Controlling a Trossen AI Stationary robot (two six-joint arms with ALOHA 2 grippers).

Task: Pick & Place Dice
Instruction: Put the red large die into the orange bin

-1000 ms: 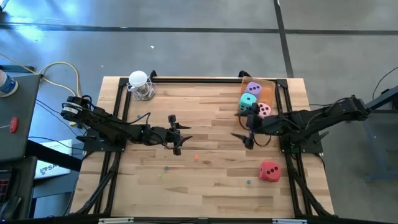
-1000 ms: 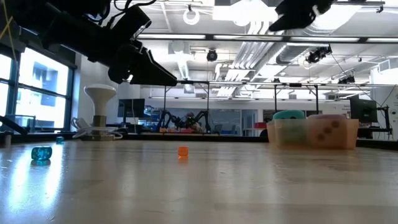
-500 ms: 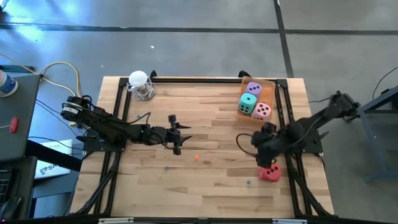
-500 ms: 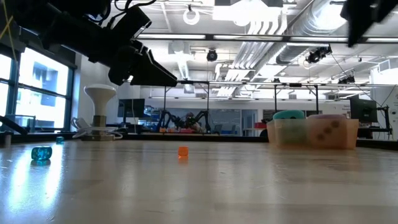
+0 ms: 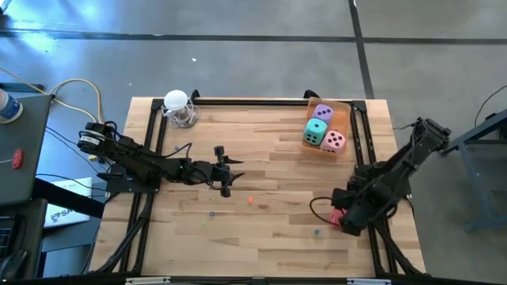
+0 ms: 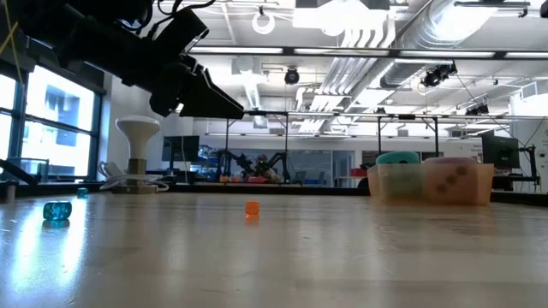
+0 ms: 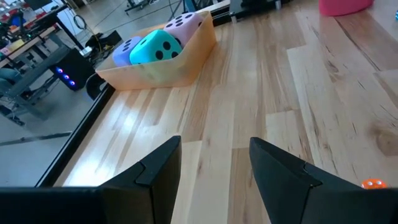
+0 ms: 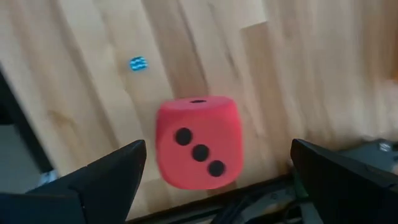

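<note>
Right wrist view: wide right pincer [image 8: 217,171] straddles red die [image 8: 197,141] near table edge [image 8: 249,193].

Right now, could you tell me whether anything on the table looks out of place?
Yes: the red die sits alone near the table's edge, below the open right gripper, while the other three dice lie in the tray.

The right arm is swinging away from the tray of dice and across the worktop, bringing the right gripper [image 5: 342,218] down over the red die [image 8: 196,142], which it is now largely covering in the high view. Its jaws are standing wide apart, with the red die lying between them and just ahead, untouched, three pips facing the wrist camera. In the low view, the arm is no longer showing at all.
</note>
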